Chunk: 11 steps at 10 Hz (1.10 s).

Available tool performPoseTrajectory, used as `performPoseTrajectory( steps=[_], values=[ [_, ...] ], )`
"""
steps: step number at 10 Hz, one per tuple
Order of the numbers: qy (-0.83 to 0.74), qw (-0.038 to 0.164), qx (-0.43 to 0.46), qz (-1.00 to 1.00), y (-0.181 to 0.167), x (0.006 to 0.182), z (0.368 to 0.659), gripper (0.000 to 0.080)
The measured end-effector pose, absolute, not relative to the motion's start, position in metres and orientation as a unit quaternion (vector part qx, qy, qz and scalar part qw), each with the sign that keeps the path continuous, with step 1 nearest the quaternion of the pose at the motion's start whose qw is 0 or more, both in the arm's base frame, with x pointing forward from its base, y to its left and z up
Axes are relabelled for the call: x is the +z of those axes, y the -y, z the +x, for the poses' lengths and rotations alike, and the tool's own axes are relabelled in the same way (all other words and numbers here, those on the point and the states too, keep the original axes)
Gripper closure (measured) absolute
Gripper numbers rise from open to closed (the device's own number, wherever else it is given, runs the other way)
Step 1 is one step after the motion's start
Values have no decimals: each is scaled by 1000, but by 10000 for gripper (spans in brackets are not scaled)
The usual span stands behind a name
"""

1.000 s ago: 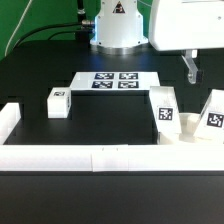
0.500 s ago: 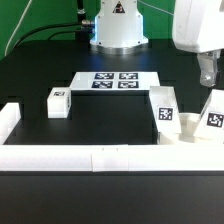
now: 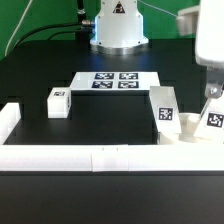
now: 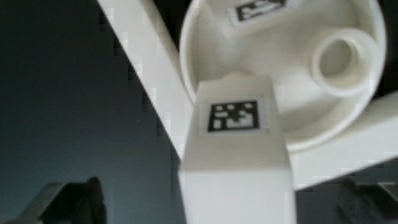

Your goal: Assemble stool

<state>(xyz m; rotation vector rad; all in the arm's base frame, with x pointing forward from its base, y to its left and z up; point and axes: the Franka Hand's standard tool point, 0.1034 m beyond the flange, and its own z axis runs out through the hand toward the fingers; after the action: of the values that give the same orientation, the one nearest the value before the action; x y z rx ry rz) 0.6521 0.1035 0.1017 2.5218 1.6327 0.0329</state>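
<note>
One leg block at the right edge of the frame, gripper hovering just above it — jaws spread wide, nothing held — round seat close by.

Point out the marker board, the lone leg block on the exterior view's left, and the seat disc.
marker board (image 3: 115,80), exterior view, centre gap between its four tags.
leg block (image 3: 57,105), exterior view, front face below its tag.
seat (image 4: 276,50), wrist view, flat face beside the round hole.
</note>
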Motion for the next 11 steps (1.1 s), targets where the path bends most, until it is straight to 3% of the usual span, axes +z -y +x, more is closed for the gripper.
performPoseTrajectory(
  steps=[4,7,8,9,10,11],
  values=[
    [-571,69,0,818,-105,75,648,151],
    [-543,70,0,837,-109,72,646,151],
    [-541,70,0,838,-107,72,646,292],
    [-512,70,2,856,-107,72,646,292],
    [-479,69,5,875,-107,72,646,429],
    [-445,69,7,893,-107,72,646,460]
  ],
)
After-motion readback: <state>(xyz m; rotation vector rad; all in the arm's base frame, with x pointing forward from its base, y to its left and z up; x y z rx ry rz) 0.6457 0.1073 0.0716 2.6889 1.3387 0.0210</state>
